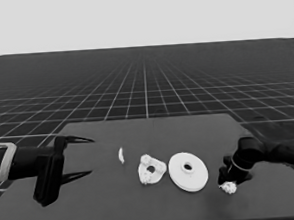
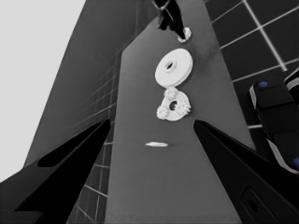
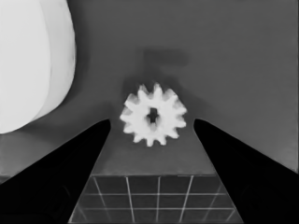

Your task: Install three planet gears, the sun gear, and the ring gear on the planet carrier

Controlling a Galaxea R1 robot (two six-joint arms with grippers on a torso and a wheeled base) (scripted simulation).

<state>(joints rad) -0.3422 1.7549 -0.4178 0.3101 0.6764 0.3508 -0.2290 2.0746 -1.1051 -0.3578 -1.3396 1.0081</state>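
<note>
The smaller round part (image 1: 151,169) lies mid-table with three small gears (image 2: 170,92) on its rim. Beside it, to the right, rests the larger round part (image 1: 188,171), bare. A fourth small gear (image 1: 228,187) lies flat near the table's front right. My right gripper (image 1: 229,179) is down over that gear. In the right wrist view the gear (image 3: 153,120) sits between the open fingers of the right gripper (image 3: 152,122), touching neither. My left gripper (image 1: 91,156) waits open over the table's left end, holding nothing.
A thin white piece (image 1: 121,155) stands left of the smaller round part, between it and the left gripper. The larger round part's edge (image 3: 32,60) shows close beside the right gripper. The table's front edge runs just in front of the fourth gear.
</note>
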